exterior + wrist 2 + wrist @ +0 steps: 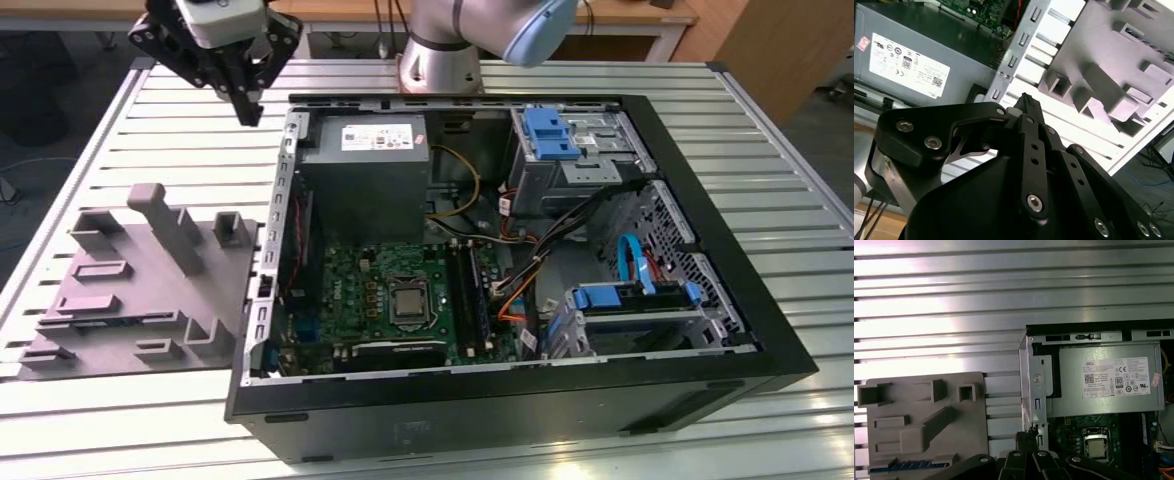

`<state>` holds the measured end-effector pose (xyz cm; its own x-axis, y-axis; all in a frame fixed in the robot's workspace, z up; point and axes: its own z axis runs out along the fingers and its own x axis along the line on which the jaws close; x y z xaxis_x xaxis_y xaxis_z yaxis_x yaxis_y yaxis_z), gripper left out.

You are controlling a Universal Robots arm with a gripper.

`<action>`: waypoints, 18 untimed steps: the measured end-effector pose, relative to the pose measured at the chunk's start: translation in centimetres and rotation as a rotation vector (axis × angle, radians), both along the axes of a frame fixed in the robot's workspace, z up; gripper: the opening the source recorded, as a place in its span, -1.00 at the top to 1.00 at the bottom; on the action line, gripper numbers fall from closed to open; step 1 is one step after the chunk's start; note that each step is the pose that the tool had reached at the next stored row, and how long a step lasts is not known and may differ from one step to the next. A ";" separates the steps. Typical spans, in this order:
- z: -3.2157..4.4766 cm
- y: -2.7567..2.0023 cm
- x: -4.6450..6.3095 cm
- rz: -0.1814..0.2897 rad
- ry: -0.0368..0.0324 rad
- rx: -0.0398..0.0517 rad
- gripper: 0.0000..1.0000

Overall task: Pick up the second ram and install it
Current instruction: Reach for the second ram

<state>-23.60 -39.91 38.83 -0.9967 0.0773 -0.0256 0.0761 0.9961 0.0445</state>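
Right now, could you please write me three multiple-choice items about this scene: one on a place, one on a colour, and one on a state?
1. Where does the blue ram stick lie?
A. in a motherboard slot
B. in the grey tray
C. on the power supply

2. What colour is the tray beside the computer case?
A. orange
B. black
C. grey

3. In what state is the pincer?
A. shut and empty
B. shut on the stick
C. wide open

Answers:
1 B: in the first wrist view the stick sits in a groove at the tray's edge.
2 C: both the exterior view and the first wrist view show the tray plain grey.
3 A: in the exterior view the pincer tapers to a closed point above the table, outside the case, with nothing in it.
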 end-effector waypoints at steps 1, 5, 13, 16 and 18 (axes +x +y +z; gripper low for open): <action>-0.01 0.00 -0.4 0.000 -0.0001 0.0000 0.79; -0.04 0.00 -1.7 -0.001 -0.0003 -0.0001 0.79; -0.12 0.00 -4.2 -0.002 -0.0005 0.0000 0.79; -0.17 0.00 -5.1 -0.002 -0.0007 0.0000 0.79; -0.19 0.00 -5.7 -0.003 -0.0007 0.0000 0.79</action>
